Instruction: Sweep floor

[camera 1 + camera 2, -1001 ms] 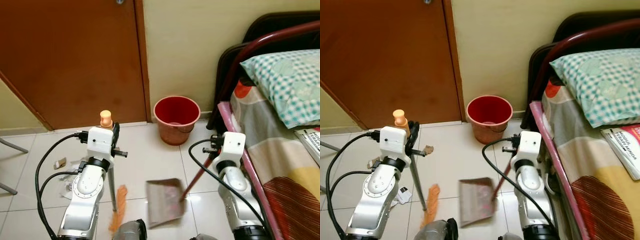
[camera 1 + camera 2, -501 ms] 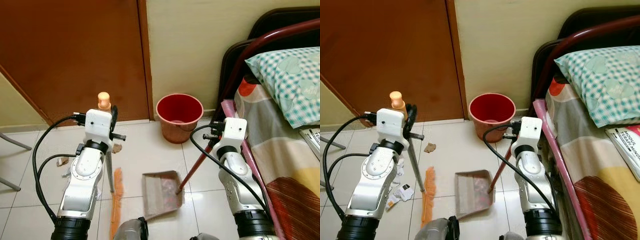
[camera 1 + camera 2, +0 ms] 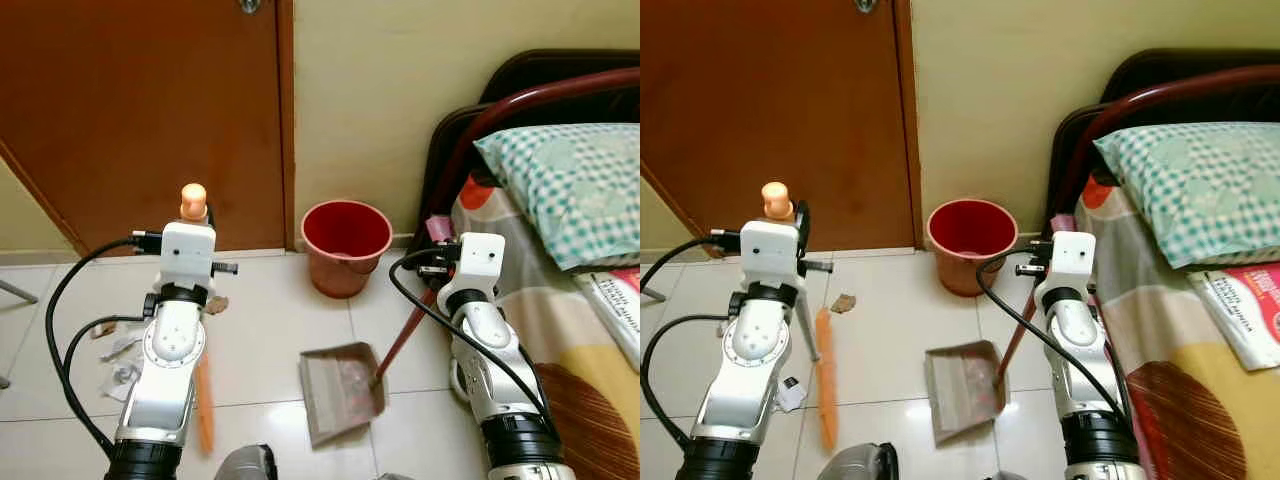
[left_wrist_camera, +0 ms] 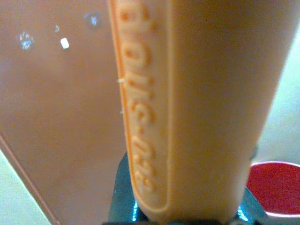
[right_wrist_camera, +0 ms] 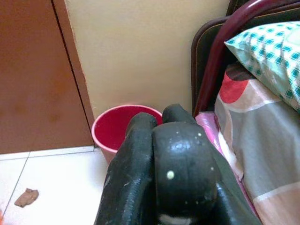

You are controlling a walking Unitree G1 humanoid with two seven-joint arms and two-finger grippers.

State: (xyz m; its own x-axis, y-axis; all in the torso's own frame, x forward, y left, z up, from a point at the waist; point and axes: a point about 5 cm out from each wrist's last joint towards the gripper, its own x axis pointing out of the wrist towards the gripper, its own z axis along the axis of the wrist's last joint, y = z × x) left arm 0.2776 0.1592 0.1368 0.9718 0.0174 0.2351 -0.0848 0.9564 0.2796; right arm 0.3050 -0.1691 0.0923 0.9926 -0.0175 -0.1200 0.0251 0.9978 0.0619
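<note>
My left gripper (image 3: 198, 217) is shut on the orange-topped handle (image 3: 193, 197) of a broom. Its metal shaft slants down to the orange bristles (image 3: 825, 385), which rest on the tiles by my left arm. In the left wrist view the orange grip (image 4: 187, 108) sits very close to the camera. My right gripper (image 3: 437, 270) is shut on the red stick handle (image 3: 405, 335) of a grey dustpan (image 3: 342, 392). The pan lies on the floor between my arms with some debris in it. In the right wrist view the black fingers (image 5: 164, 173) are pressed together.
A red bucket (image 3: 346, 243) stands against the wall beyond the dustpan. Paper scraps (image 3: 118, 352) and a brown scrap (image 3: 843, 302) lie on the tiles to the left. The brown door (image 3: 140, 100) is behind them. A bed (image 3: 590, 380) with a checked pillow (image 3: 565, 165) borders the right side.
The broom bristles have swung left, away from the dustpan, and now lie beside my left arm. The dustpan has settled on the floor. The camera has shifted slightly.
</note>
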